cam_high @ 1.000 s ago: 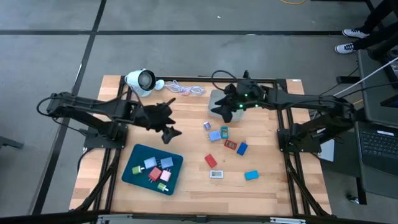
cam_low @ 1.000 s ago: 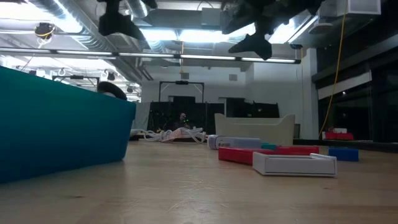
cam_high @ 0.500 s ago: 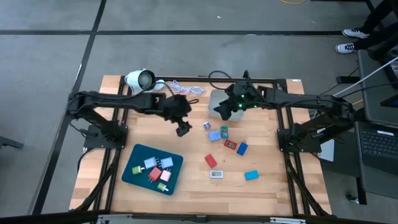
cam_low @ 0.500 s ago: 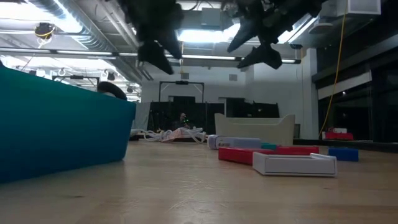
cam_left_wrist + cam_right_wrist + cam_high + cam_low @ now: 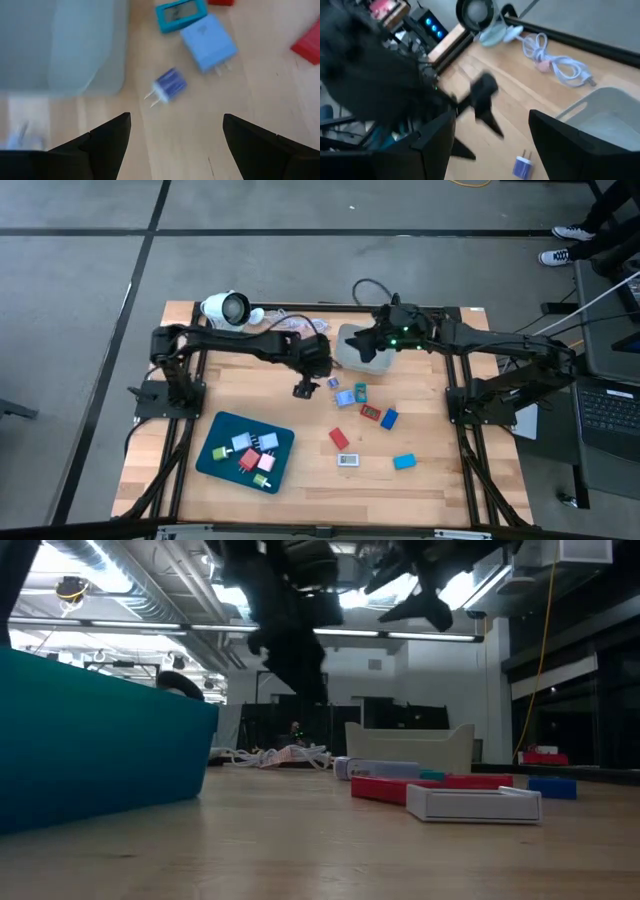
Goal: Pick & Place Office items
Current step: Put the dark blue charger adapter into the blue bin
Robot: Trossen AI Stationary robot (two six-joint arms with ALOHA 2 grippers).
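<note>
Several tiny office pieces lie loose on the wooden table: a small blue plug point(image 5: 333, 382) point(image 5: 167, 86), a light blue block point(image 5: 345, 397) point(image 5: 207, 41), a teal piece point(image 5: 360, 391), red pieces point(image 5: 339, 438), blue pieces point(image 5: 404, 462) and a white one point(image 5: 347, 460). More lie in the dark teal tray point(image 5: 215, 465). My left gripper point(image 5: 305, 387) point(image 5: 175, 145) is open and empty, hovering just left of the blue plug. My right gripper point(image 5: 367, 350) point(image 5: 495, 140) is open and empty above the grey bin point(image 5: 345, 340).
A white round camera point(image 5: 225, 308) with its cord point(image 5: 300, 325) lies at the far left of the table. The grey bin stands at the far middle. The teal tray sits near the front left. Bare wood lies between tray and loose pieces.
My left gripper has gone toward the table's right edge, from beyond the tray to the loose pieces beside the grey bin, and has come lower. My right gripper has stayed above the bin.
</note>
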